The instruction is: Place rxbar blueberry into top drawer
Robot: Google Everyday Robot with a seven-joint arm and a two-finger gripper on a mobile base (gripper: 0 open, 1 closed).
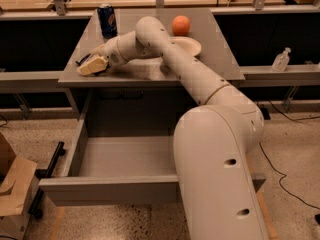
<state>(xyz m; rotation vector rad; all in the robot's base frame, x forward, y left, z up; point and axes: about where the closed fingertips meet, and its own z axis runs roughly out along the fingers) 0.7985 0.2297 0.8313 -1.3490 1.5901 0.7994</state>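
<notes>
My gripper (92,65) is low over the front left corner of the grey table (145,71), at the end of my arm, which reaches across the tabletop. A thin dark sliver (82,60) at the gripper's left side looks like the rxbar blueberry; the gripper hides the rest of it. I cannot tell whether the bar is held. The top drawer (110,191) is pulled wide open below the table, and its grey interior is bare where I can see it. My arm's base hides its right part.
An upright blue soda can (106,20) stands at the table's back left. An orange (181,25) sits by a pale plate (190,46) at the back middle. A clear bottle (281,60) is on the right ledge. A cardboard box (14,184) is on the floor at the left.
</notes>
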